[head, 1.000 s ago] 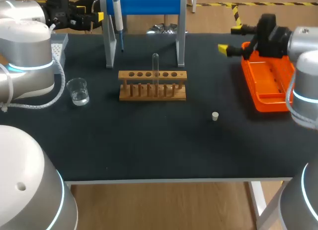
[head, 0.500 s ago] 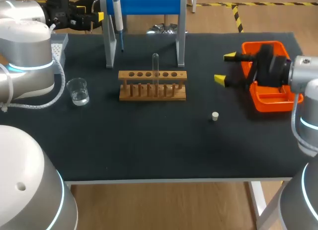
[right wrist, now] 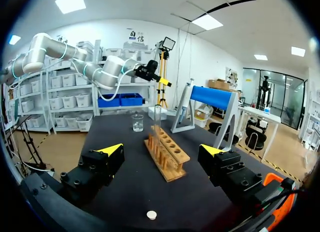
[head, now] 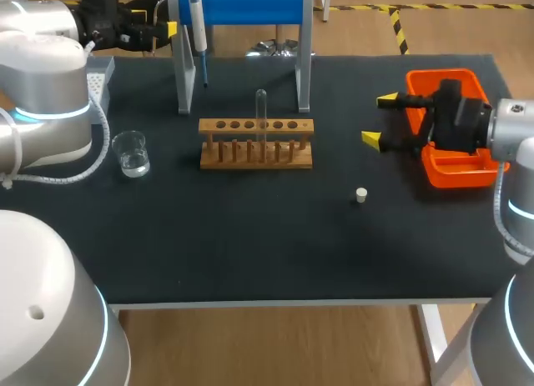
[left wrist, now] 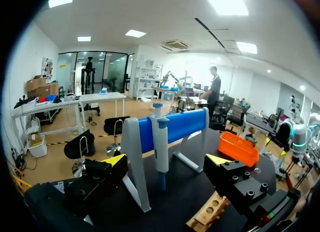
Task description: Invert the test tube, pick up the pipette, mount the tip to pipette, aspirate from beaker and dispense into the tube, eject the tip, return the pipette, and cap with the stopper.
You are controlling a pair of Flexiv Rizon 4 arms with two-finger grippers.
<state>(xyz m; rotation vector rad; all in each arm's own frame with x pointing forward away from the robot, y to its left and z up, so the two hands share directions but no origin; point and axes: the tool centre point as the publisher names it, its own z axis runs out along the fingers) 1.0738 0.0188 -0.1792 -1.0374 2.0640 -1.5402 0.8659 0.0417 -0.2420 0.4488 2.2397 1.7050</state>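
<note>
- From above, the test tube (head: 261, 115) is seen upright in the wooden rack (head: 256, 142) at the middle of the black table (head: 250, 236).
- The beaker (head: 131, 152), with clear liquid in it, is placed at the rack's 9 o'clock. The stopper (head: 361, 195) lies loose at its 4 o'clock.
- The pipette (head: 197, 23) is hung on the blue stand (head: 242, 7) at the rack's 12 o'clock. The orange tray (head: 450, 171) is set at 3 o'clock and a grey tip box (head: 98, 77) near 10 o'clock.
- The left gripper (left wrist: 166, 161) is shown close up only by its own wrist view. Its fingers are spread wide and nothing is grasped, with the pipette straight ahead and untouched.
- The right gripper (head: 380, 119) is held at the tray's 9 o'clock side, released and empty.
- By the right wrist view alone the stopper is shown nearest ahead of that gripper, then the rack, with the beaker beyond.
</note>
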